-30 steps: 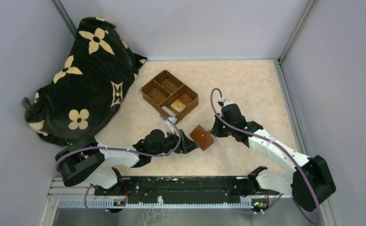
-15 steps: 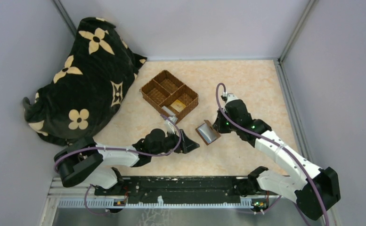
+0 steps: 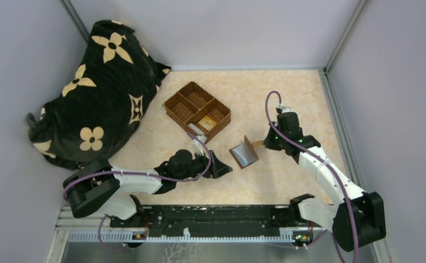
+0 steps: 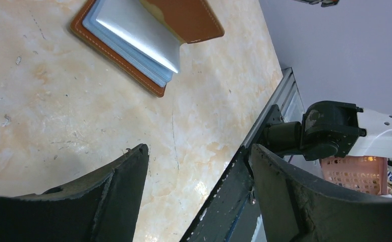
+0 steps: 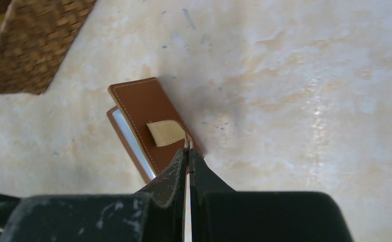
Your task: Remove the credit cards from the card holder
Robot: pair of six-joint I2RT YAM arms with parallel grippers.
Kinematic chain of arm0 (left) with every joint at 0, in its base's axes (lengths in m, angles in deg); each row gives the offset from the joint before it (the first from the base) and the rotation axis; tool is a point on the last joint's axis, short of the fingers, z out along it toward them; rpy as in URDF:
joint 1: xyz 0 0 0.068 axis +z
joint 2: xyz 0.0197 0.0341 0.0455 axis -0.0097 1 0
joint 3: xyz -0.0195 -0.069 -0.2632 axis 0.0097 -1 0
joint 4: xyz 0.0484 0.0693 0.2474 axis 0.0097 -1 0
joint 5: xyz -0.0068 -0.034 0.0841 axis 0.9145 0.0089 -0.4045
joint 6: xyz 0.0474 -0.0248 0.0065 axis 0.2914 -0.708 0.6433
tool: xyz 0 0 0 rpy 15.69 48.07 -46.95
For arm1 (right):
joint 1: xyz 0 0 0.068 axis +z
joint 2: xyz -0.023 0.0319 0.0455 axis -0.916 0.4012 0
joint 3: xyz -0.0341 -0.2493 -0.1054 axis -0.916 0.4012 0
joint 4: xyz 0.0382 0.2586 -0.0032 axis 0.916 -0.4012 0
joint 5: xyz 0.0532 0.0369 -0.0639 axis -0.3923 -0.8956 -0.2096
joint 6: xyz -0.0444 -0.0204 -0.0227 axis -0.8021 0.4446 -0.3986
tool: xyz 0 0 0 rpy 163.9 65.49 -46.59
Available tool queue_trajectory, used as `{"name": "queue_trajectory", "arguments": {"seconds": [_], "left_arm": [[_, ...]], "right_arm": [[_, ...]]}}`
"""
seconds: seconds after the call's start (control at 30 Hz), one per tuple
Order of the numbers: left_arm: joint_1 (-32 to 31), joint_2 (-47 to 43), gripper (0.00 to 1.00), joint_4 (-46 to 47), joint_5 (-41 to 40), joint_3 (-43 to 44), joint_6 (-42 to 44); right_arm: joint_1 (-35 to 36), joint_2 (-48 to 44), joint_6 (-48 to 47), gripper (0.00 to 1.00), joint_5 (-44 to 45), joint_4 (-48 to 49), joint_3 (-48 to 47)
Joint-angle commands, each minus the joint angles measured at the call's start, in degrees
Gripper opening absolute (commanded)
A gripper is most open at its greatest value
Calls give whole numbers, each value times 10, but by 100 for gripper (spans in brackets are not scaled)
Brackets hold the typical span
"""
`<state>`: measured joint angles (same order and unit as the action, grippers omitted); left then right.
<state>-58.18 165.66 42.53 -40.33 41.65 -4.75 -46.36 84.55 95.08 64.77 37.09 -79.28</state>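
The card holder (image 3: pixel 242 155) lies in the middle of the table, its reddish-brown cover (image 5: pixel 142 107) lifted open. Whitish-silver credit cards (image 3: pixel 246 155) show inside; they also show in the left wrist view (image 4: pixel 133 31) and as a thin edge in the right wrist view (image 5: pixel 129 135). My right gripper (image 3: pixel 264 143) is shut on the end of the holder's tan strap (image 5: pixel 166 133) and holds the cover up. My left gripper (image 3: pixel 222 166) is open and empty, low over the table just left of the holder (image 4: pixel 117 56).
A woven three-compartment basket (image 3: pixel 173 105) stands behind the holder, with a gold-tan flat thing (image 3: pixel 214 117) in one compartment; its corner shows in the right wrist view (image 5: pixel 32 45). A black flower-patterned cushion (image 3: pixel 95 82) fills the far left. Grey walls enclose the table.
The holder was closed a second ago. My right gripper has pulled its strap right and back, swinging the cover open and baring the silver cards. The left arm has not moved.
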Motion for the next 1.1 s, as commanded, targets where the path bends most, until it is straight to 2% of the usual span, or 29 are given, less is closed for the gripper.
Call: {"name": "queue_trajectory", "arguments": {"seconds": [0.0,0.23,0.37,0.43,0.53,0.57,0.63,0.7,0.8,0.93,1.07], "left_arm": [[-2,2,80,1,3,15,13],[-2,17,80,4,9,17,11],[-2,25,79,3,7,22,4],[-2,24,79,0,9,23,4],[-2,22,79,-7,10,24,10],[-2,22,79,-11,10,25,13],[-2,22,79,-18,7,30,17],[-2,25,79,-22,6,32,17],[-2,32,79,-13,8,33,15],[-2,47,78,1,15,34,11],[-2,63,78,16,26,38,6]], "right_arm": [[-46,13,-6,0,12,16,-6],[-52,61,5,0,67,17,-5],[-55,94,27,0,192,1,-2],[-62,95,35,0,226,2,6],[-64,109,30,0,218,4,9],[-64,115,29,2,218,3,9],[-63,113,28,32,222,1,9],[-63,88,21,49,209,10,12],[-63,40,14,55,212,5,2],[-59,-13,7,56,192,-15,-25],[-21,-37,6,56,184,-22,-47]]}}
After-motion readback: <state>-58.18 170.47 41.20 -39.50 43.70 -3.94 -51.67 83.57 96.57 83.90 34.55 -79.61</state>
